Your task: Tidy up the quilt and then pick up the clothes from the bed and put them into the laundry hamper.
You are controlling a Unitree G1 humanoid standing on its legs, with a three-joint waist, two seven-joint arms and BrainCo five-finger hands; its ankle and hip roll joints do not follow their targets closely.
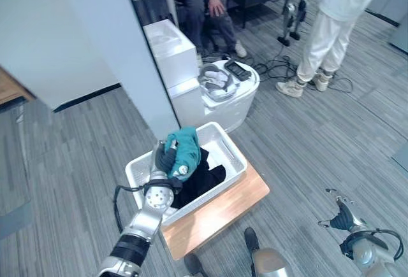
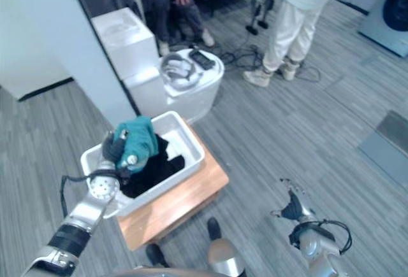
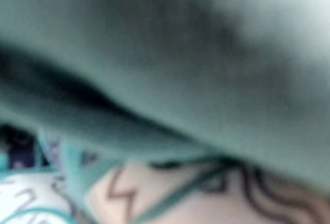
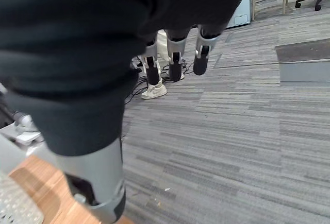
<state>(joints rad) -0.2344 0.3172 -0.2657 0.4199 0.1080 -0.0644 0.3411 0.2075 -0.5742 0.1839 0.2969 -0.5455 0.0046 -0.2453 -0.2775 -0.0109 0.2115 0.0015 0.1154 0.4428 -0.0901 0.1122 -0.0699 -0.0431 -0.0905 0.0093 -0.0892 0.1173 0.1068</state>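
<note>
left robot hand (image 1: 167,160) clamped on a teal garment (image 1: 185,148), held directly over the white hamper (image 1: 226,142), which already contains dark clothes (image 1: 203,180); release is straight down. right robot hand (image 1: 344,216) hangs relaxed, fingers straight, well apart over the floor.

Lab: grey carpet (image 1: 331,137), floor cables (image 1: 274,68)
</note>
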